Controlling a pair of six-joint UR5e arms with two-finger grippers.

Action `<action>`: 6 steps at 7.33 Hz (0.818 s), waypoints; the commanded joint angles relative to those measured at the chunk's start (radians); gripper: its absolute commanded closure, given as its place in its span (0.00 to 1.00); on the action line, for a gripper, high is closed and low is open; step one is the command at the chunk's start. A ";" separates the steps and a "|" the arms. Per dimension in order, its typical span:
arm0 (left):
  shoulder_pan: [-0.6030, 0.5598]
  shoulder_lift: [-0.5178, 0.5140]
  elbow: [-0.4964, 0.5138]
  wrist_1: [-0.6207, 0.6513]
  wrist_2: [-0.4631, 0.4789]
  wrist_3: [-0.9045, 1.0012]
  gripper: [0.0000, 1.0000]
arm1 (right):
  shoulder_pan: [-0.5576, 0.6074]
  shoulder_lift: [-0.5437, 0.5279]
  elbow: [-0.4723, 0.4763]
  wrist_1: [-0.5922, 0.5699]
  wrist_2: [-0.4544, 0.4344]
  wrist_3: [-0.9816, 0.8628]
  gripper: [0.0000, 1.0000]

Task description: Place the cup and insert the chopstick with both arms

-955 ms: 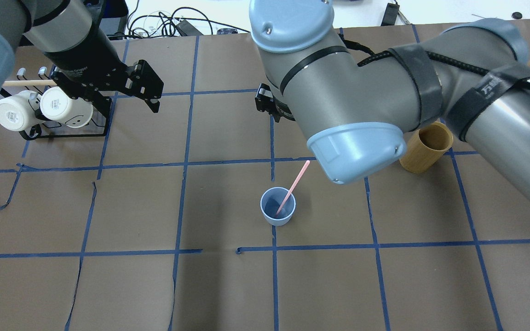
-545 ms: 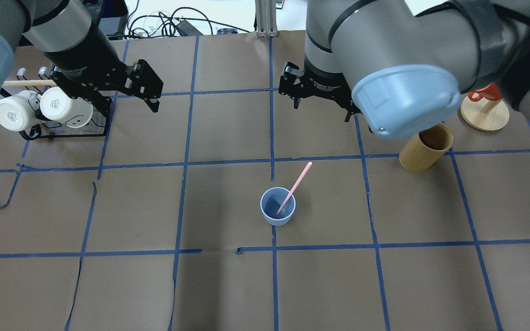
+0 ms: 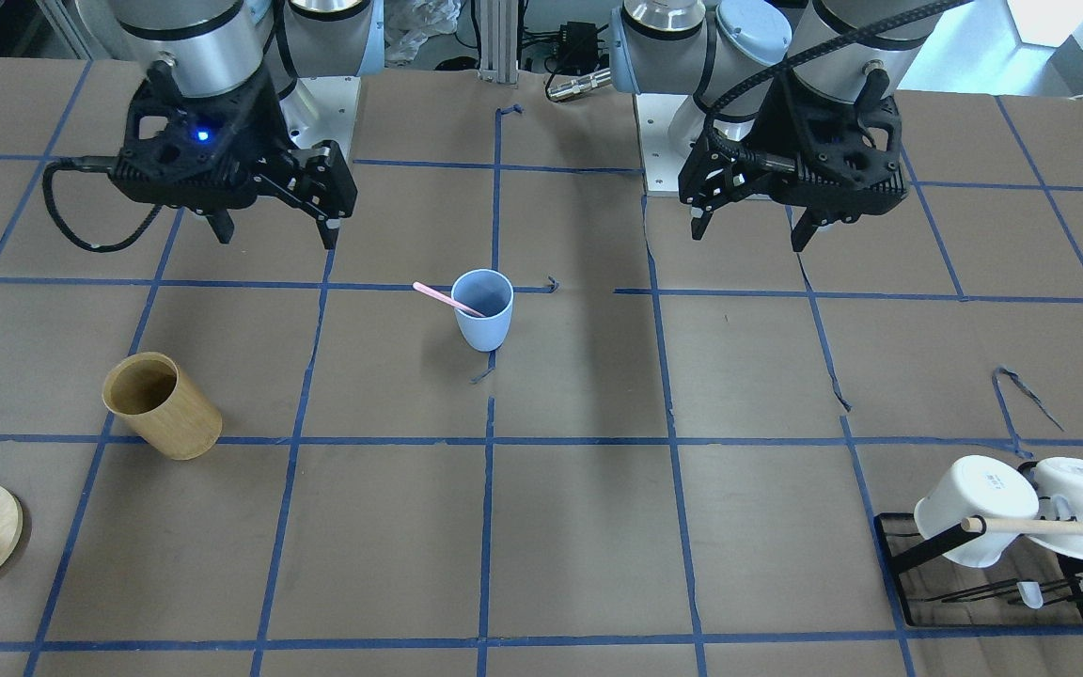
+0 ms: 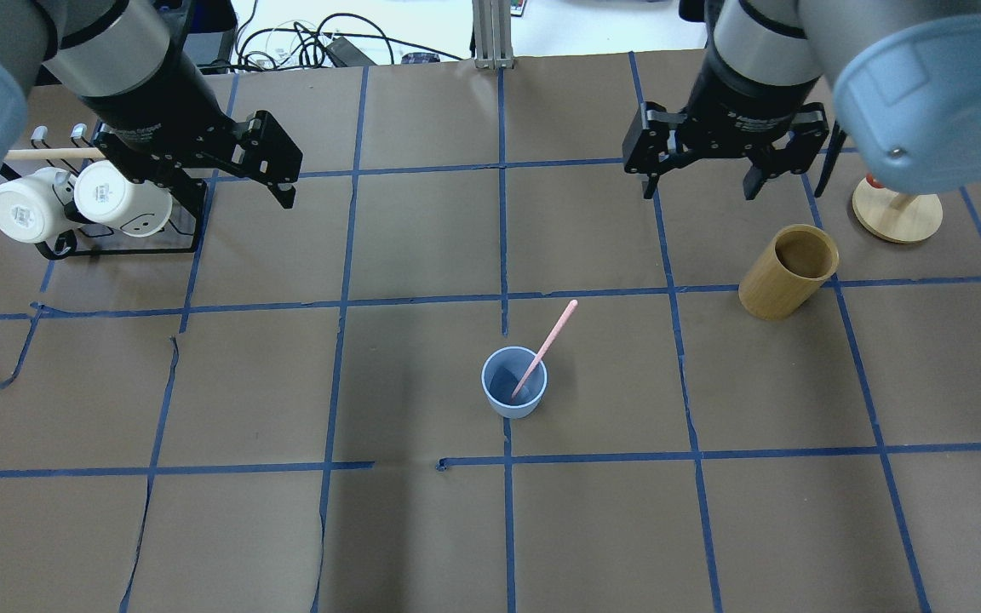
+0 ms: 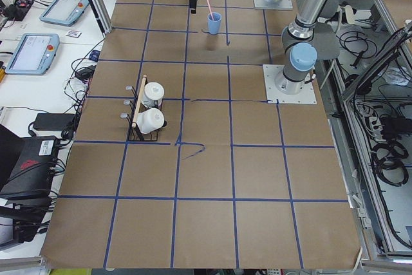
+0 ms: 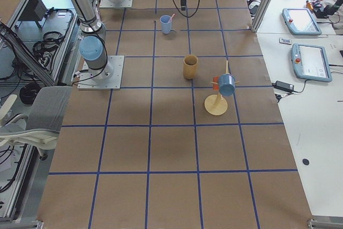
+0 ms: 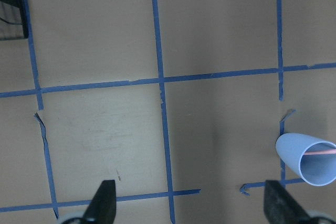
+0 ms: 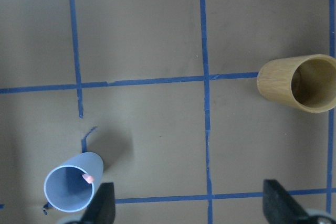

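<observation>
The light-blue cup (image 4: pixel 513 385) stands upright near the table's middle, also seen in the front view (image 3: pixel 483 310). One pale-pink chopstick (image 4: pixel 547 344) leans inside it, its upper end sticking out over the rim (image 3: pixel 440 296). My left gripper (image 4: pixel 239 209) is open and empty, hovering far left of the cup (image 7: pixel 307 160), beside the mug rack. My right gripper (image 4: pixel 699 191) is open and empty, hovering behind and right of the cup (image 8: pixel 72 182). In the front view the left gripper (image 3: pixel 748 230) and right gripper (image 3: pixel 274 235) flank the cup.
A tan wooden cylinder cup (image 4: pixel 788 271) stands right of the blue cup, near my right gripper. A black rack with two white mugs (image 4: pixel 82 204) and a beige rod is at the far left. A round wooden stand (image 4: pixel 897 211) with a red item sits at the far right.
My right arm has swung away from above the table's middle toward the right rear, uncovering the wooden cup and stand. The cup, chopstick and left arm have not moved.
</observation>
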 commanded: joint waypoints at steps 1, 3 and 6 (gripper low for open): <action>-0.002 0.000 -0.001 0.000 0.000 0.000 0.00 | -0.106 -0.015 0.002 0.087 -0.001 -0.078 0.00; -0.002 0.000 -0.001 0.000 0.000 -0.001 0.00 | -0.118 -0.018 0.004 0.136 -0.001 -0.078 0.00; -0.002 0.002 -0.004 0.000 0.000 -0.001 0.00 | -0.121 -0.021 0.004 0.173 -0.013 -0.218 0.00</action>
